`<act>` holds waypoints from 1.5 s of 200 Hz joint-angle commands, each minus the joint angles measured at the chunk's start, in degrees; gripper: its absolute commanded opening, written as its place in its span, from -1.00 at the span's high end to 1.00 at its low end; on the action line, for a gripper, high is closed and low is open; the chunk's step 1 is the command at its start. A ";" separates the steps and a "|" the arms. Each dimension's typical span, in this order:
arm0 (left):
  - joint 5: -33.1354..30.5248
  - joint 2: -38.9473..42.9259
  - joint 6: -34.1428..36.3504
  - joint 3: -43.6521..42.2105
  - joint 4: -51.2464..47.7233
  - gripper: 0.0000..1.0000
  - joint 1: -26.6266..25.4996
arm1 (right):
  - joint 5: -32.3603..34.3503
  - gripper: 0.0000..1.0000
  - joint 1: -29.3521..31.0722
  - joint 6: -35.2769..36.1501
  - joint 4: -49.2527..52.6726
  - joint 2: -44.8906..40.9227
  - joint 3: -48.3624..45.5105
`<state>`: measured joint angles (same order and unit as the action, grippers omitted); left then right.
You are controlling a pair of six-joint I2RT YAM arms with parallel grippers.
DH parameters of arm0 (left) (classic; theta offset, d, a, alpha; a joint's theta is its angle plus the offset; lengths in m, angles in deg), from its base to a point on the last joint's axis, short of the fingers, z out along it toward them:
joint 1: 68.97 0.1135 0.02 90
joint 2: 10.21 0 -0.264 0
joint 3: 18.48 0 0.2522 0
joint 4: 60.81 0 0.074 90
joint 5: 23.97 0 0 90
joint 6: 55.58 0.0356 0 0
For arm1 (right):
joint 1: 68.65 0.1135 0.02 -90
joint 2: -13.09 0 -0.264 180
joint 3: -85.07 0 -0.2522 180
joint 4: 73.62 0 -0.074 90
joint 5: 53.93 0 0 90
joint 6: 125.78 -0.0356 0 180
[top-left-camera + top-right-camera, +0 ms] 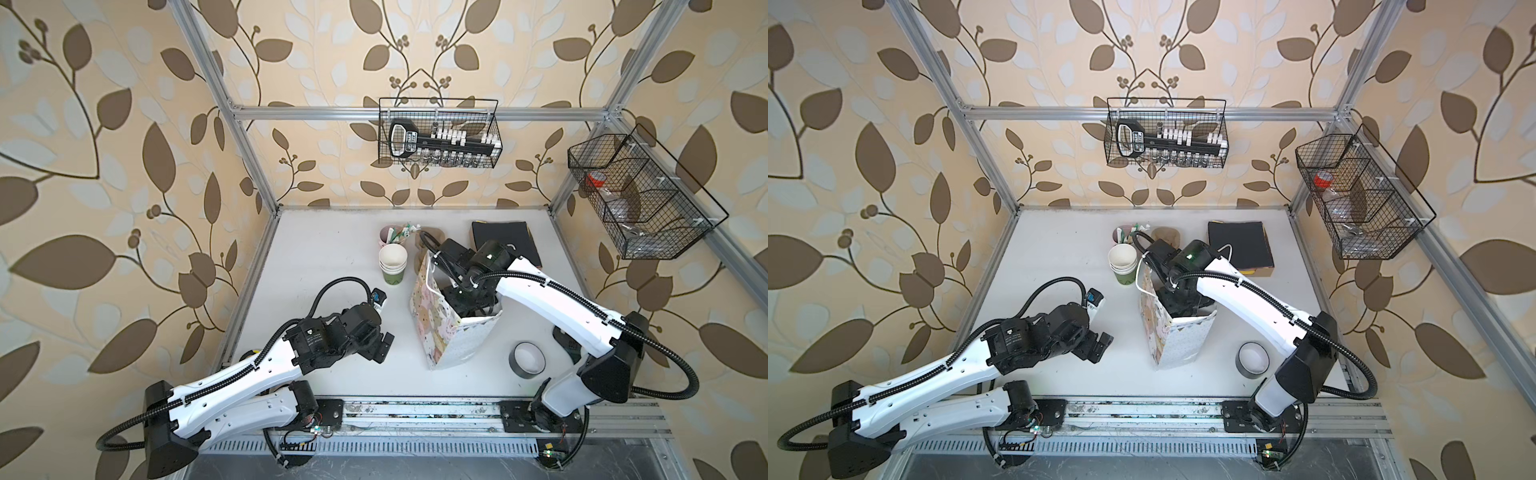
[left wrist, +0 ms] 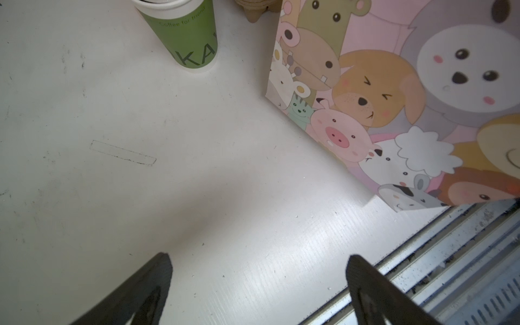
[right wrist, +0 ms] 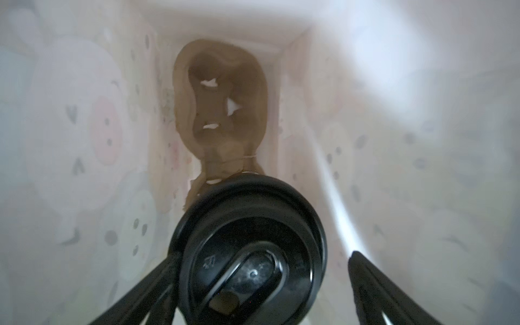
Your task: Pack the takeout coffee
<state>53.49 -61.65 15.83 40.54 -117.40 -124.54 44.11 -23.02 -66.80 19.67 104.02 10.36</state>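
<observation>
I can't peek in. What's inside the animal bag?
Inside the bag sits the takeout coffee, only its black lid showing, between the open jaws of the right gripper. Deeper lies a brown cup holder. The cup's sides are hidden.

takeout coffee [image 3: 247, 242]: lid of glossy, smooth black plastic
gift bag [image 2: 394, 84]: smooth printed paper, matt
tabletop [image 2: 168, 197]: white, matt, finely grained, scuffed
cup carrier [image 3: 222, 84]: brown moulded pulp, rough and dull
wire basket [image 1: 594, 153]: thin black metal wire
</observation>
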 commanded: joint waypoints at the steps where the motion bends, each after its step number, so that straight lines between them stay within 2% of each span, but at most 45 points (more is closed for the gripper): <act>1: -1.40 0.82 -1.04 1.68 -0.50 -0.98 -0.50 | 1.45 -0.87 0.12 0.35 2.74 -0.36 1.21; 90: -1.43 0.76 -1.05 1.68 -0.50 -0.98 -0.50 | 4.55 -0.88 1.91 -0.70 2.51 0.53 0.98; 201: -2.32 1.20 -1.28 1.63 -0.63 -0.98 -0.50 | 7.26 -0.89 4.73 -1.59 8.78 2.52 15.73; 300: -5.68 5.19 -1.70 1.76 -0.43 -0.98 -0.50 | 2.12 -0.88 5.44 1.12 10.57 0.26 32.14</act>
<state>50.91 -59.26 15.75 40.54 -117.44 -124.54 47.71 -17.91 -67.22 28.39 106.28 37.33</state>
